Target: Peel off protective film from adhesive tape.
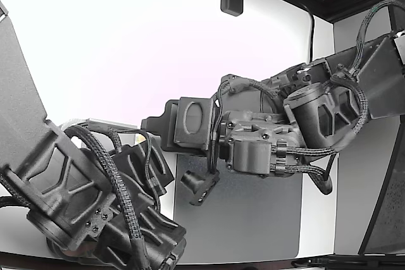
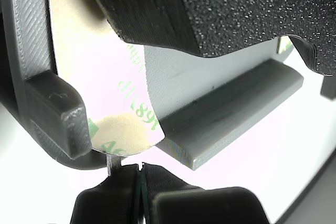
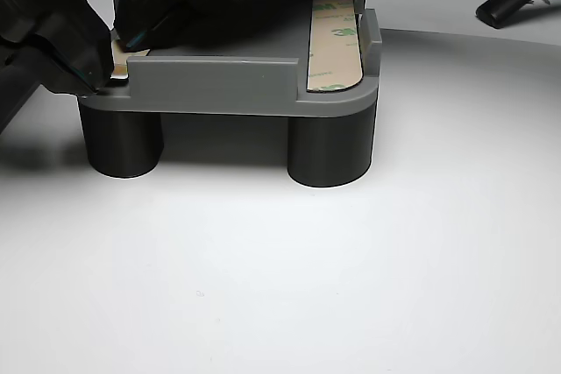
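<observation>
In the wrist view, the black gripper sits at the edge of a grey 3D-printed plastic fixture. Its two dark fingers are pressed together, with only a thin line between them. A small thin tab comes out just above the fingertips, at the rounded end of the adhesive tape strip with cream-coloured protective film and green printed letters. It seems that the fingers pinch this tab, but I cannot tell for sure whether it is the film itself.

The strip lies flat on the fixture, along a curved grey wall with a square block. A raised grey bar of the fixture runs beside the strip on the other side. A large black textured part covers the upper part of the strip.

In the other view, the fixture stands on short dark round legs on a white table. The gripper touches the corner of the fixture at this view's left. A second cream strip with green print lies along the fixture's side at this view's right, apart from the gripper.

In the exterior view, two dark arms with braided cables meet above a grey mat. The tape is hidden there.
</observation>
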Action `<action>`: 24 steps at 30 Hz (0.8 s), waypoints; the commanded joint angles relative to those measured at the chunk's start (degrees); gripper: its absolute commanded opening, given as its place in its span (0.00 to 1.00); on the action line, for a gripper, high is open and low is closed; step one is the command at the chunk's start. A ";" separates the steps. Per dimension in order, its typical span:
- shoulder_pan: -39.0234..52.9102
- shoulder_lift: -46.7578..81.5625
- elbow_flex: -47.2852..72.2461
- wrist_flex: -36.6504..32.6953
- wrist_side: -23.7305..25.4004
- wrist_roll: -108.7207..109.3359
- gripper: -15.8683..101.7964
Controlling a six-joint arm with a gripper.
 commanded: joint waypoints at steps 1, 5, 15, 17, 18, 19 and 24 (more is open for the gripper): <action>-0.35 0.97 -1.93 -0.18 0.35 -0.18 0.04; -0.35 0.97 -1.93 -0.18 0.53 -0.18 0.04; -0.35 0.79 -2.37 0.00 0.79 -0.35 0.04; -0.26 0.70 -2.55 0.18 0.79 -0.35 0.04; -0.26 0.62 -2.72 0.26 0.79 -0.35 0.04; -0.26 0.62 -2.72 0.35 0.79 -0.26 0.04; 0.44 0.26 -3.16 0.79 1.14 0.35 0.04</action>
